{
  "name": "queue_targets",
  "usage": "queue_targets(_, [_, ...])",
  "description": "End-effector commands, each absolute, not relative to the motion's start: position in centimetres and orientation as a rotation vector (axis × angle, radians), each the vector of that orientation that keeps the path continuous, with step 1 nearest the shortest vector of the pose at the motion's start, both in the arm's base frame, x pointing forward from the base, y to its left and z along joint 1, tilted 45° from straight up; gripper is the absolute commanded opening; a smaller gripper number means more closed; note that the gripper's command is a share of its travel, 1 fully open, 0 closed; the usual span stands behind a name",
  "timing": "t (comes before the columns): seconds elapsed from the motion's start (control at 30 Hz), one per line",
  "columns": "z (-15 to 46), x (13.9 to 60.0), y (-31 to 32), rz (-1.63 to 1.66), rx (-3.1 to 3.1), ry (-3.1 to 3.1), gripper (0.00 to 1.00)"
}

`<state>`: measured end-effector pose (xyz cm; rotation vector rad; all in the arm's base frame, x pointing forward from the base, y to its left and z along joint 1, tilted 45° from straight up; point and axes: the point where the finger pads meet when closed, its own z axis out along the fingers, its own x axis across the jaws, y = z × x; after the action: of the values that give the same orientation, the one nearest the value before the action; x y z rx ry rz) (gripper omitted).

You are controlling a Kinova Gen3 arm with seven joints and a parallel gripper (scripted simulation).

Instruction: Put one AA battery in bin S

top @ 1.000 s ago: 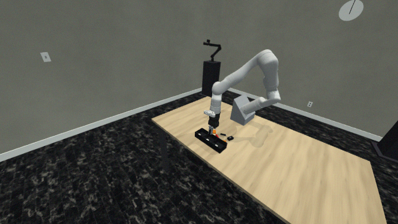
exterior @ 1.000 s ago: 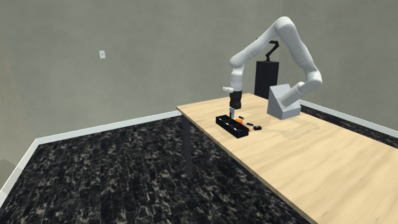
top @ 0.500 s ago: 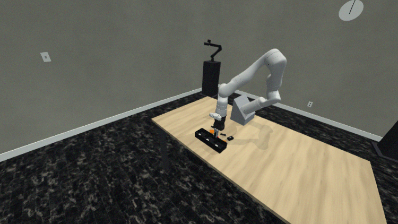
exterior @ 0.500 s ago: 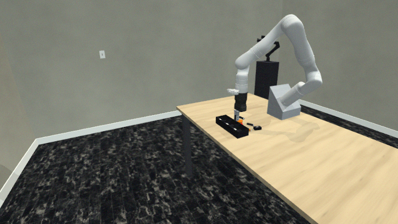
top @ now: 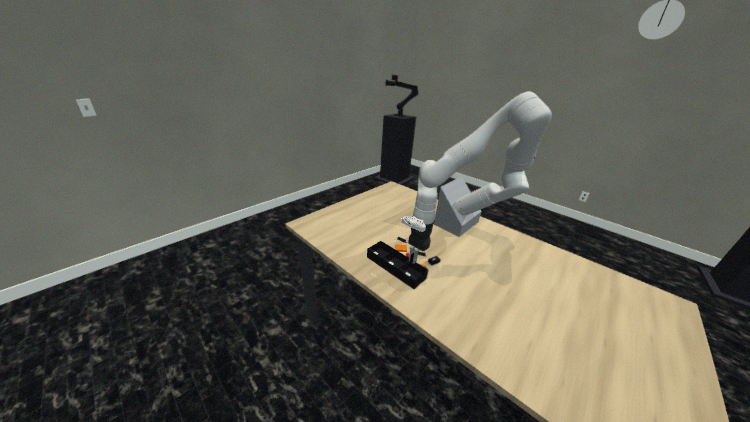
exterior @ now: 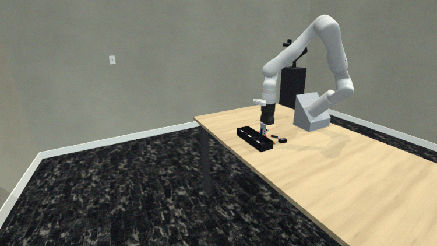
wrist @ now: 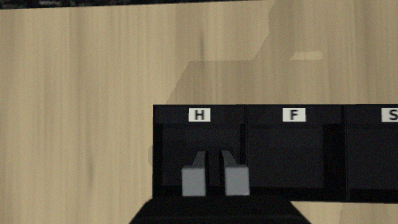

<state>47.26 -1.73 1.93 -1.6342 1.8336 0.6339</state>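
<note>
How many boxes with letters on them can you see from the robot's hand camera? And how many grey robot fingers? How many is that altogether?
Lettered bins: 3 (bin H, bin F, bin S, which is cut off at the picture's edge)
Grey fingers: 2
Total: 5

Wrist view: black three-compartment bin row (wrist: 220,114) cut off at right edge, S label half gone. Small orange and black bits (top: 401,246) beside bin row too tiny to identify.
</note>
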Motion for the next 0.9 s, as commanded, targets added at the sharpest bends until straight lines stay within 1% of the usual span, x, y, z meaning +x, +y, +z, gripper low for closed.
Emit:
queue_targets(0.0, [1.5,47.4,-0.7,0.636,-1.635,1.824,0.31])
queue_targets(0.67, [-1.9,48.0,2.6,0.635,-1.635,1.825,0.31])
queue_targets(0.87, [-1.9,48.0,2.6,0.641,-1.63,1.829,0.31])
